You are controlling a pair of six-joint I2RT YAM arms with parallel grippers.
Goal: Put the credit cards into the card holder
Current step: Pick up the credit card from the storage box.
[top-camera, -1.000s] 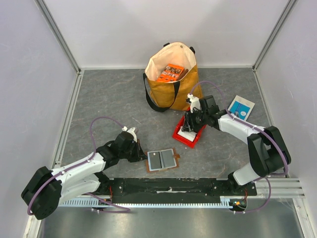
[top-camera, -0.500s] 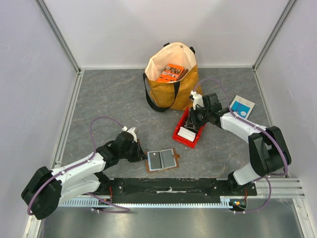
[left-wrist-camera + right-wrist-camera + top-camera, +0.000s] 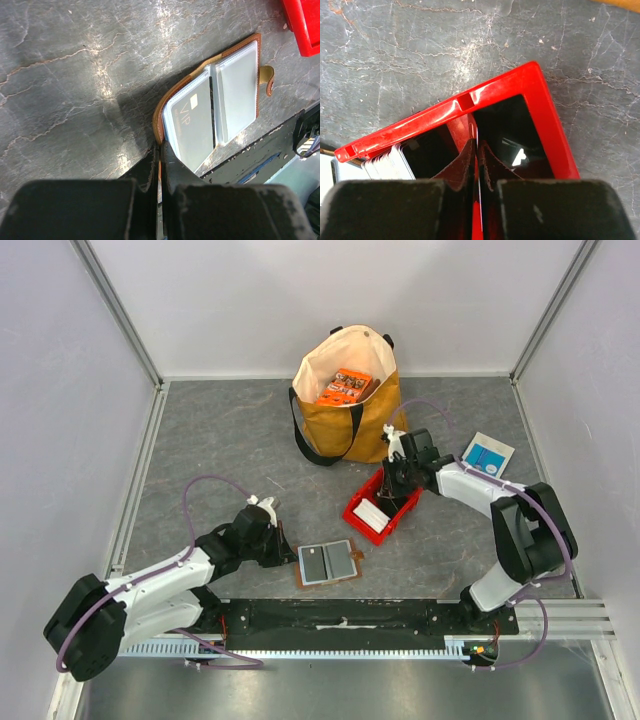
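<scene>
top view
- left gripper (image 3: 277, 545): sat at left edge of holder (image 3: 345, 561), near front rail
- holder: lay open and flat, pockets up
- right gripper (image 3: 393, 484): reached down into red bin (image 3: 351, 510); jaws not readable from above
- cards (image 3: 371, 517): white stack at bin's near end

left wrist
- left gripper (image 3: 161, 156): pinched shut on holder's (image 3: 235, 80) leather rim, pinning it to table
- VIP card (image 3: 192, 125): seated in nearer pocket; far pocket looked free

right wrist
- right gripper (image 3: 478, 165): narrow; shut on red bin's inner divider, no card held
- cards (image 3: 387, 161): stood stacked against bin wall (image 3: 445, 116), left of fingers

step in hand: shifting and turning red bin by its divider
- card lift to come: straight up, clear of red wall before any swing
- check: single card, none dragged along from stack
- insert: card edge squared to free pocket slot, shallow angle, left pinch kept on so holder could not slide
</scene>
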